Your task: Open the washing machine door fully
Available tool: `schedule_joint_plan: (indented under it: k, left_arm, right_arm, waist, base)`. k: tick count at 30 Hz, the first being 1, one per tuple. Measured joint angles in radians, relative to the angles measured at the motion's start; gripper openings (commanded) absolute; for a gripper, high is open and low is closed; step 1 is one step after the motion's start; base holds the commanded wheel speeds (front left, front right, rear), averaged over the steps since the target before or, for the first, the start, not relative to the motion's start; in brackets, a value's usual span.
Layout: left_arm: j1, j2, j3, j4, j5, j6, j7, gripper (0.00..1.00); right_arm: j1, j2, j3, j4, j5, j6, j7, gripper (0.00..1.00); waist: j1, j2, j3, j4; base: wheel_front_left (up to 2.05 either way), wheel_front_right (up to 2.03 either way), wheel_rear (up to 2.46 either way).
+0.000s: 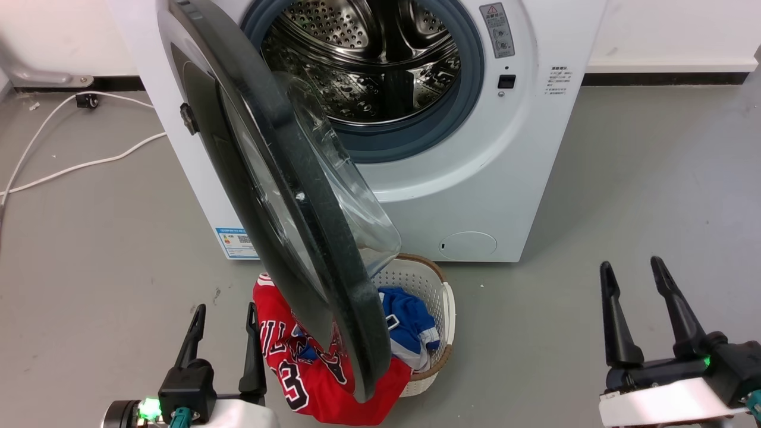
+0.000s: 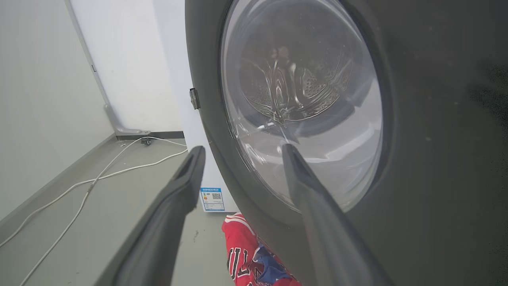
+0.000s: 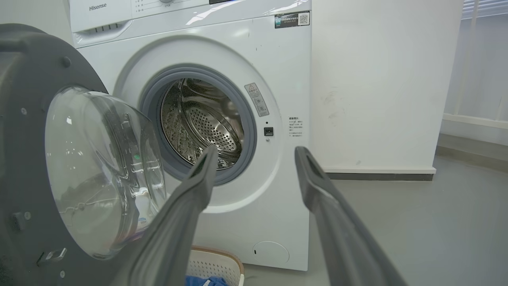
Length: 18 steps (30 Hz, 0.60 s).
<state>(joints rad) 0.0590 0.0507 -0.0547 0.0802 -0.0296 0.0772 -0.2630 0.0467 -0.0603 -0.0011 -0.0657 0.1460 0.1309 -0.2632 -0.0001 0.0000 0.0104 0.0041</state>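
In the head view the washing machine door [image 1: 279, 196] stands unlatched and swung well out from the washing machine [image 1: 475, 178], edge-on toward the robot. Its lower rim is just up and to the right of the left fingers [image 1: 254, 351], which are spread apart and hold nothing. The right fingers [image 1: 615, 321], also spread and empty, sit well apart from the door, off to its right. Between the two pairs a basket [image 1: 447, 303] with a red shirt [image 1: 285, 362] lies under the door's lower edge, and the steel drum [image 1: 368, 59] is open to view beyond. In the left wrist view the door's dark outer face [image 2: 436, 139] takes up the side right of the fingers. One fingertip [image 2: 295, 167] shows against the glass [image 2: 301, 91] and the other points past the rim toward the floor [image 2: 119, 206]; whether either touches the door I cannot tell. In the right wrist view the door's inner side with its bulging glass [image 3: 99, 167] is left of the spread fingers [image 3: 325, 190], and the machine's mouth lies ahead, behind and above the left fingertip. I judge the job about half done: the latch is released and the door is roughly square to the front. What is left is swinging it further round on its hinge, toward the machine's left side, until it stops.
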Motion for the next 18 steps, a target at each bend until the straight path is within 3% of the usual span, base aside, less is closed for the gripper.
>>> schedule_joint_plan:
  k: [5,18]
  left_arm:
    - [0.0,0.0,0.0,0.0,0.0,-0.001,0.0,1.0]
    - [0.0,0.0,0.0,-0.007,0.011,-0.002,0.0,1.0]
  right_arm:
    - [0.033,0.007,-0.011,0.018,-0.062,0.0,0.0,1.0]
    - [0.06,0.009,-0.04,0.074,0.007,0.0,0.0,1.0]
  waist:
    - [0.0,0.0,0.001,0.003]
    - [0.0,0.0,-0.001,0.004]
  base:
    - [0.0,0.0,0.0]
    - [0.0,0.0,0.0]
